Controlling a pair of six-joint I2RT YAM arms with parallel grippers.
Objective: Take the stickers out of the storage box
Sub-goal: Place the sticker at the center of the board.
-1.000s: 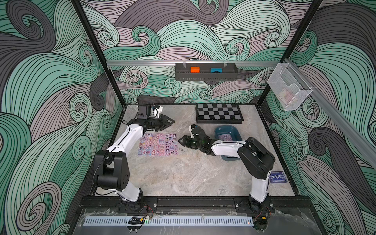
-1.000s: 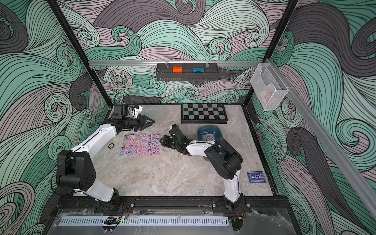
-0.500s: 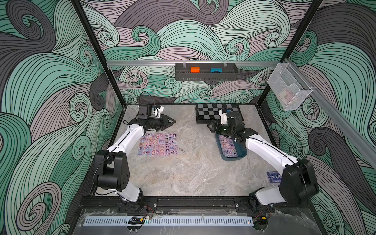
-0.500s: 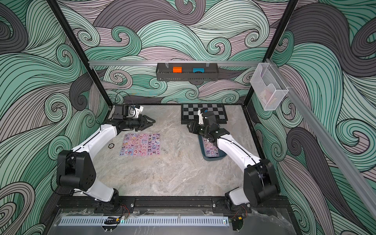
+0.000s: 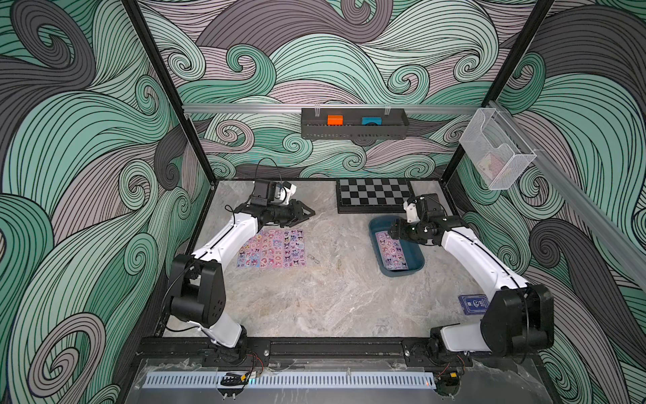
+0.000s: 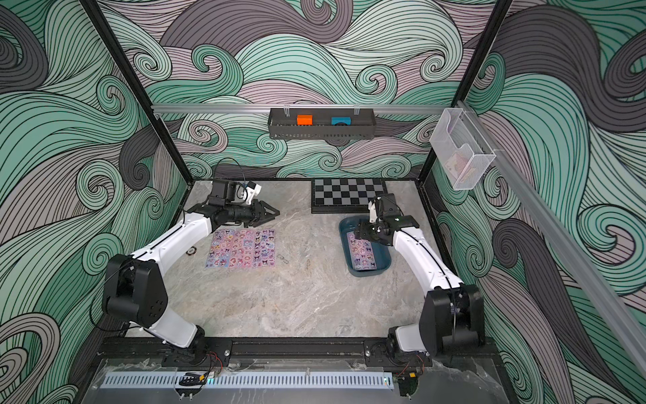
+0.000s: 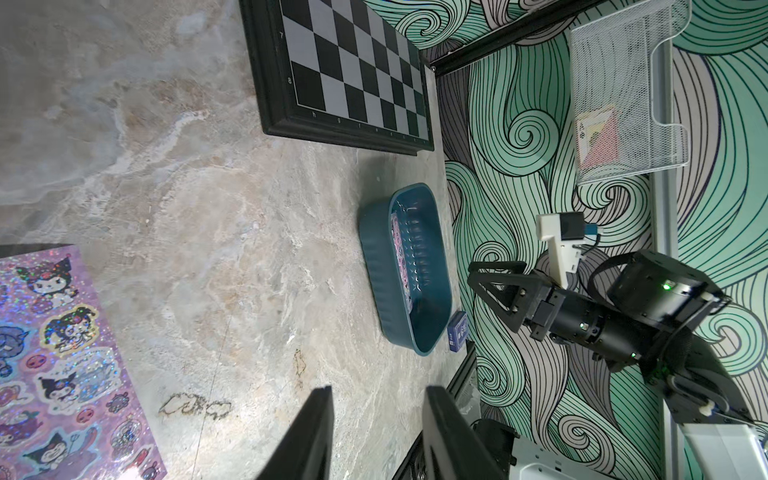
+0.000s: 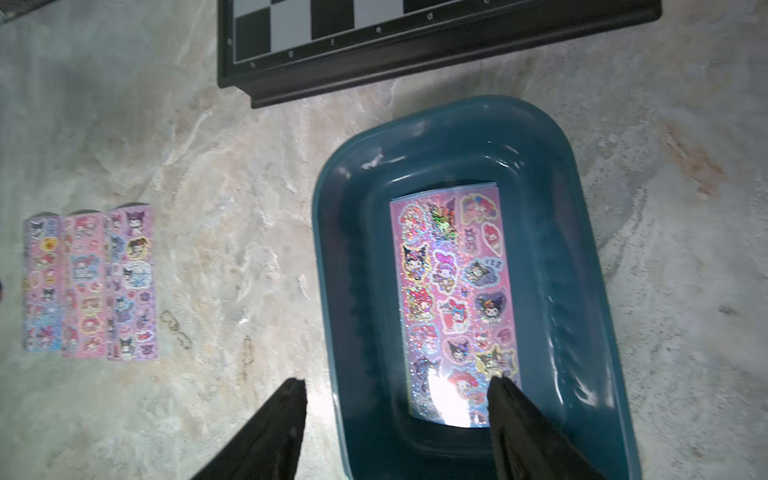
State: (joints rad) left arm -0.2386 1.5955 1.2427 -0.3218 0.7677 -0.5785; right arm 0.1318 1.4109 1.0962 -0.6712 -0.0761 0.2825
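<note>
The right end effector (image 8: 397,379) is released, jaws wide, straddling the box (image 8: 582,291) wall over a sticker sheet (image 8: 457,299) lying inside. The left end effector (image 7: 378,392) hangs released and empty near three sheets (image 5: 271,248) lying flat on the tabletop (image 5: 314,297), well apart from the box.

Covered by right jaws in both top views: far part of box (image 5: 416,260) and stickers (image 5: 393,253). Cut off in right wrist view: box's near end. Cannot count those inside. Blurred: bin (image 5: 496,154) content.
</note>
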